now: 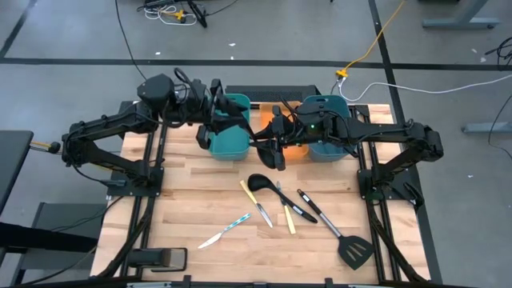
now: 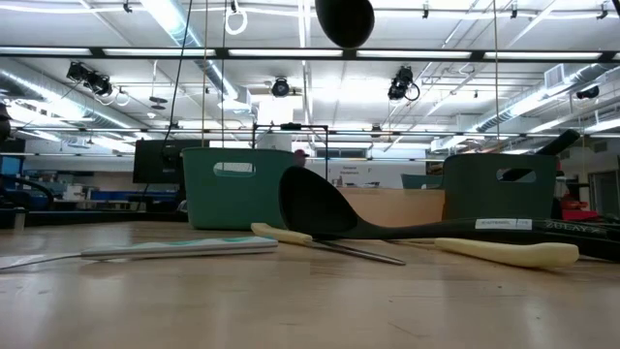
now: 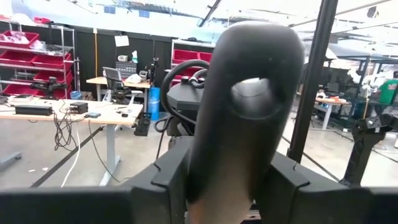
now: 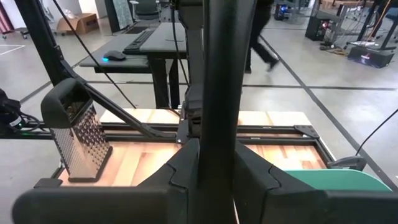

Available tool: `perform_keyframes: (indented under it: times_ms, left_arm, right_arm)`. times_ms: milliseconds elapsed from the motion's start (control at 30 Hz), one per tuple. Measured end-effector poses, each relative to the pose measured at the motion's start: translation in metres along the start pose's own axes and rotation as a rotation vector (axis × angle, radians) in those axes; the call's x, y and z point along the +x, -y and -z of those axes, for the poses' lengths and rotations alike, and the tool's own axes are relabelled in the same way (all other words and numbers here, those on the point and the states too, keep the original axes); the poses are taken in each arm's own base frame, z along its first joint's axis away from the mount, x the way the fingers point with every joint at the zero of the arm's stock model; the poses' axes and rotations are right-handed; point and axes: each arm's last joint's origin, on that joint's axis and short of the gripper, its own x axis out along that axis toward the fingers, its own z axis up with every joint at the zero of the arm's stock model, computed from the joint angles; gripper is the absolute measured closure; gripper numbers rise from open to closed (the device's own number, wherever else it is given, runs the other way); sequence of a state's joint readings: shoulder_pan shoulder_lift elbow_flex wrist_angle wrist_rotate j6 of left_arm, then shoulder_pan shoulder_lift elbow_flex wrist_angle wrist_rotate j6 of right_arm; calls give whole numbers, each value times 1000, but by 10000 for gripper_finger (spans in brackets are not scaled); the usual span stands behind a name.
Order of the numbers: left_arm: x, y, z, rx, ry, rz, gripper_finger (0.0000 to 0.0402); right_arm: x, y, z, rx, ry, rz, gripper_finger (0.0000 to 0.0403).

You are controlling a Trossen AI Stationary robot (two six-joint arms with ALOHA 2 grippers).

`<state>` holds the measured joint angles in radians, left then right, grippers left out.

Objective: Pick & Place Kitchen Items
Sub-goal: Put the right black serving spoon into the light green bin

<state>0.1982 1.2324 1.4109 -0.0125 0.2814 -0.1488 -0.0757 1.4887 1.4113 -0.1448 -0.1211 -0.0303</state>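
1. The left gripper (image 3: 239, 180) is hanging in the air beside the left teal bin (image 1: 228, 150), at the back of the table (image 1: 184, 200). Its fingers are pressing on both sides of the rounded, holed end of a black utensil (image 3: 249, 106), so it is pinching that handle tip.
2. The right gripper (image 4: 217, 168) is sitting over the orange tray (image 1: 298, 150), between the left bin and the right teal bin (image 1: 328, 102). It is clamping a slim black shaft that is running straight out past its fingers.
3. The two grippers are pointing at each other and each wrist view is showing the other arm just behind the handle. That is looking like a hand-over of one piece. I cannot confirm that it is the same utensil, as the gap between them is a dark tangle in the high view.
4. The low view is showing a black rounded bowl hanging well clear of the wood. The piece is probably being held high so that it clears the bin walls.
5. A hand-over makes sense because the left bin is lying on the left arm's side.
6. The other items are waiting on the front half of the table:
   - a black ladle (image 1: 258, 182)
   - a black spatula (image 1: 354, 250)
   - a light-blue-handled knife (image 1: 226, 230)
   - two pale yellow knives (image 1: 289, 218)
   - a black-handled grater (image 1: 304, 210)
7. Risk: the left grip is sitting right at the handle tip, so the long utensil may be prone to swinging once the right jaws let go.
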Motion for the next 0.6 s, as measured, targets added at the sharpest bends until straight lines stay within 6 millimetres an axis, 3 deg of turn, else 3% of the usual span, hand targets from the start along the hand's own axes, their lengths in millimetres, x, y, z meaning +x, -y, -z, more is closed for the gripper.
perform_keyframes:
  times_ms: [600]
  left_arm:
    - [0,0,0,11,-3,-8,264]
  right_arm:
    - [0,0,0,-3,0,-1,326]
